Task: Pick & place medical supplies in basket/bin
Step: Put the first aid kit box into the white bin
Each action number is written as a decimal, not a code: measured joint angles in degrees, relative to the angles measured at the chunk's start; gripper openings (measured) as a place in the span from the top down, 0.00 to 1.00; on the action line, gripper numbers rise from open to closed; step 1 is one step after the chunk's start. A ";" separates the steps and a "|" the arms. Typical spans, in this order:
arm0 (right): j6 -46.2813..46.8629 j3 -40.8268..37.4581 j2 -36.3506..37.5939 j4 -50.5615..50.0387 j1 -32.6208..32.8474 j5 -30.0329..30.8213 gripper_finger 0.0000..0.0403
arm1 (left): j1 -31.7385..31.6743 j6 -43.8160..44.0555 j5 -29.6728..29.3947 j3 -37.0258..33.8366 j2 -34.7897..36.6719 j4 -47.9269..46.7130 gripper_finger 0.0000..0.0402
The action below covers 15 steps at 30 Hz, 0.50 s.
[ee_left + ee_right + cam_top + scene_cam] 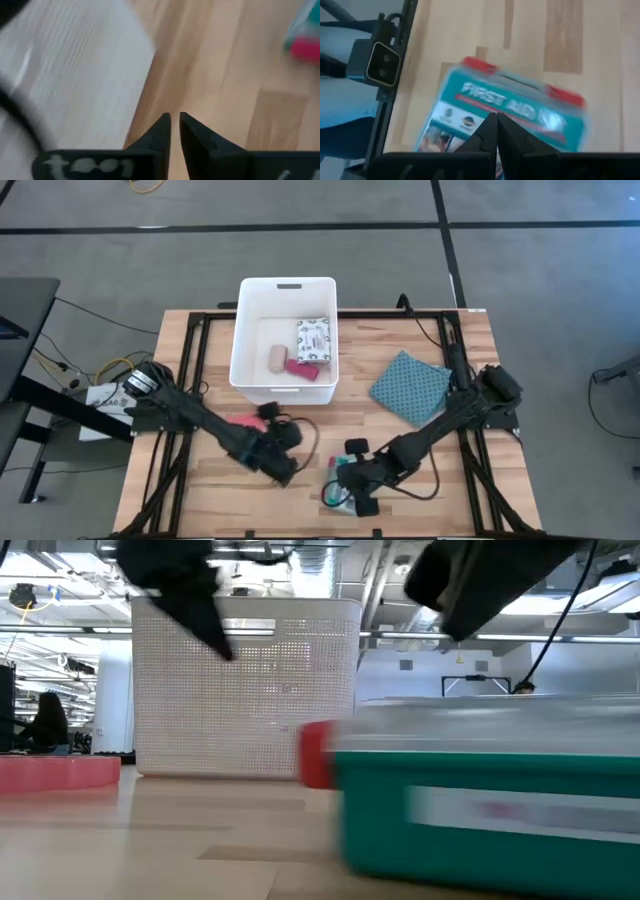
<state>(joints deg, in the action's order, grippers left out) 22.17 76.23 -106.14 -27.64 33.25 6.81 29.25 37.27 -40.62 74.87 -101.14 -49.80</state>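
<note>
A teal first-aid box (507, 117) with red latches lies on the wood near the table's near edge (340, 496); it fills the foreground of the low view (490, 805). My right gripper (496, 125) is shut and hangs just above the box (350, 478), clear of its top (470, 600). My left gripper (175, 125) is shut over bare wood (288, 468), between the box and the white tub (285, 330). A pink disc (243, 420) (55, 772) lies flat beside the left arm. In the tub lie a white patterned pouch (313, 340), a beige roll (278, 358) and a magenta piece (302, 367).
A teal dotted cloth (410, 387) lies flat to the right of the tub. Black frame rails (195, 360) run along the table's left and right sides. Bare wood shows between the tub and the near edge. A person sits far off in the room (45, 720).
</note>
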 joint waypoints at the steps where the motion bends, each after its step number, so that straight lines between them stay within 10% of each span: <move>1: 0.99 0.00 0.61 -0.17 0.42 -0.04 1.00 | -0.74 -5.96 0.81 0.00 0.00 3.45 0.91; 7: 9.97 0.11 2.67 -5.09 4.91 -0.80 1.00 | -3.24 -29.15 10.14 0.01 0.00 15.54 0.82; 15: 13.43 0.11 -4.19 -3.15 8.31 -0.96 1.00 | -0.65 -38.95 26.64 -1.27 -0.02 26.61 0.82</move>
<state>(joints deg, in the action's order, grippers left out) 35.59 76.34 -110.33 -30.79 41.56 5.85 28.60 -1.67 -13.98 73.60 -101.16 -23.19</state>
